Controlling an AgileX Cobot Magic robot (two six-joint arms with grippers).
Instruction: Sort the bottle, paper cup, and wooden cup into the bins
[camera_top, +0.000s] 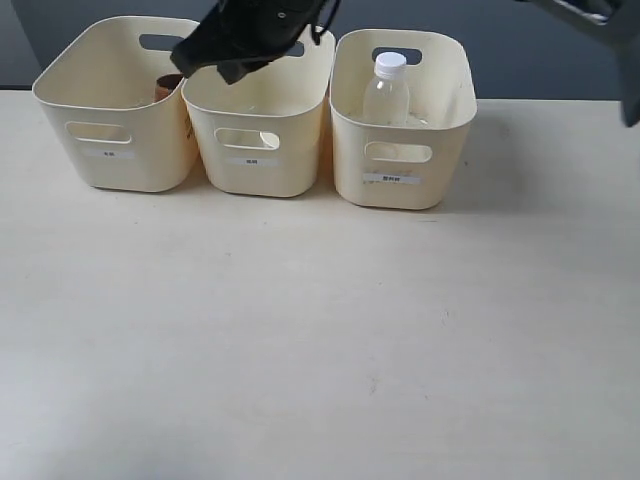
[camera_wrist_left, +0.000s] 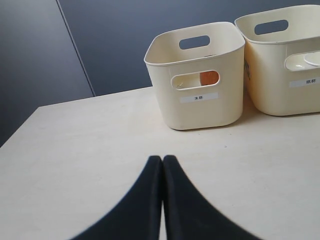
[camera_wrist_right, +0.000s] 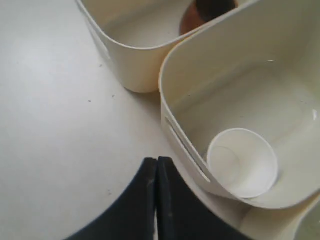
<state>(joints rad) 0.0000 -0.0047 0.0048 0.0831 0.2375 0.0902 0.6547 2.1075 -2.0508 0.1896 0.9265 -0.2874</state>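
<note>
Three cream bins stand in a row at the back of the table. The wooden cup (camera_top: 167, 86) (camera_wrist_right: 207, 12) sits in the left bin (camera_top: 115, 140) (camera_wrist_left: 200, 105); it shows orange-brown through the handle cut-out (camera_wrist_left: 209, 78). Upright in the middle bin (camera_top: 255, 165) (camera_wrist_right: 172, 65) is the paper cup (camera_wrist_right: 242, 162) (camera_top: 270, 140). The clear bottle (camera_top: 387, 92) with its white cap stands in the right bin (camera_top: 400, 165). My right gripper (camera_top: 225, 60) (camera_wrist_right: 156, 160) hovers shut and empty above the middle bin's front. Low over the table left of the bins is my left gripper (camera_wrist_left: 162, 159), shut and empty, outside the exterior view.
The pale table (camera_top: 320, 340) stretches in front of the bins. A dark wall (camera_wrist_left: 125, 45) rises behind them. Part of the right arm (camera_top: 600, 15) crosses the upper right corner.
</note>
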